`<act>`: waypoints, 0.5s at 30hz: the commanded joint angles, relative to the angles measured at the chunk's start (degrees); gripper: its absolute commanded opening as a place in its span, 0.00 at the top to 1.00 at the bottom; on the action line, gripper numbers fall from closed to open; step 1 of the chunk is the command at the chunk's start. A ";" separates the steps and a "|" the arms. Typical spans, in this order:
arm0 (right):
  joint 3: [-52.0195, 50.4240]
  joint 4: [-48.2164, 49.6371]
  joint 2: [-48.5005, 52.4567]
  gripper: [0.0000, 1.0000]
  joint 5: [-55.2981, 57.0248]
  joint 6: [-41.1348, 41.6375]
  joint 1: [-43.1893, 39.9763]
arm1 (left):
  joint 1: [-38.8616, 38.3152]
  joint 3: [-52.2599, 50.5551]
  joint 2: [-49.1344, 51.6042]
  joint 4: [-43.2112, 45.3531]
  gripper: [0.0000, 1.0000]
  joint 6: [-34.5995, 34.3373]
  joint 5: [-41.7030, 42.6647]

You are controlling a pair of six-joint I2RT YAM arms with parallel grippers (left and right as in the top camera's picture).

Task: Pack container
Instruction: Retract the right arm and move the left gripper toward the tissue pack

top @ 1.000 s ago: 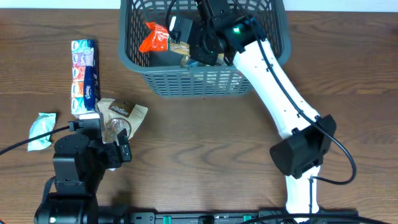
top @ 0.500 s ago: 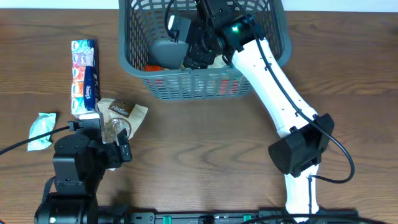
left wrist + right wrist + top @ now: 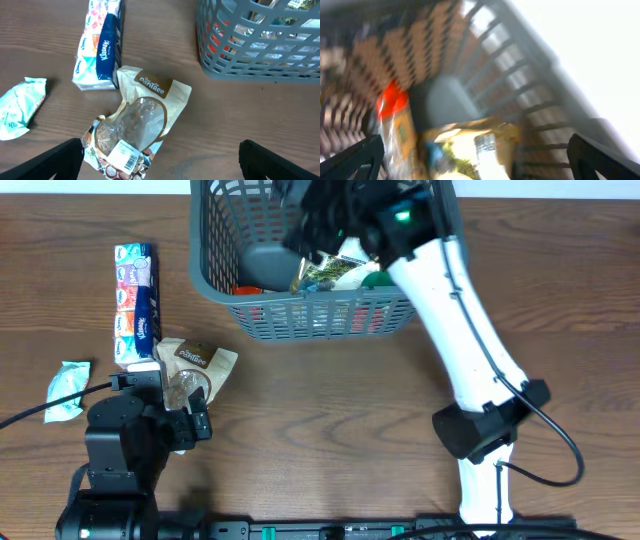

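hovering over the container [image 3: 320,320], which sits at the far middle of the bench [image 3: 330,430], the right fingers [image 3: 605,157] gape wide, empty. the left fingers [image 3: 60,157], equally spread and empty, hang over the brown pouch [image 3: 137,120], whose length slants toward the container; the left arm is nearer.

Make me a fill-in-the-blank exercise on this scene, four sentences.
1. The tissue pack carries the brand name ____.
2. The brown pouch lies ____ (inside/outside) the basket.
3. The orange packet lies ____ (inside/outside) the basket.
4. The left gripper has its jaws ____ (open/shut).
Missing words: Kleenex; outside; inside; open.
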 commanded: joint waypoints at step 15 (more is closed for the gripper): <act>16.87 -24.57 -0.46 0.01 -1.11 37.31 -36.54 | 4.96 43.65 29.59 -24.26 0.02 -7.89 -1.70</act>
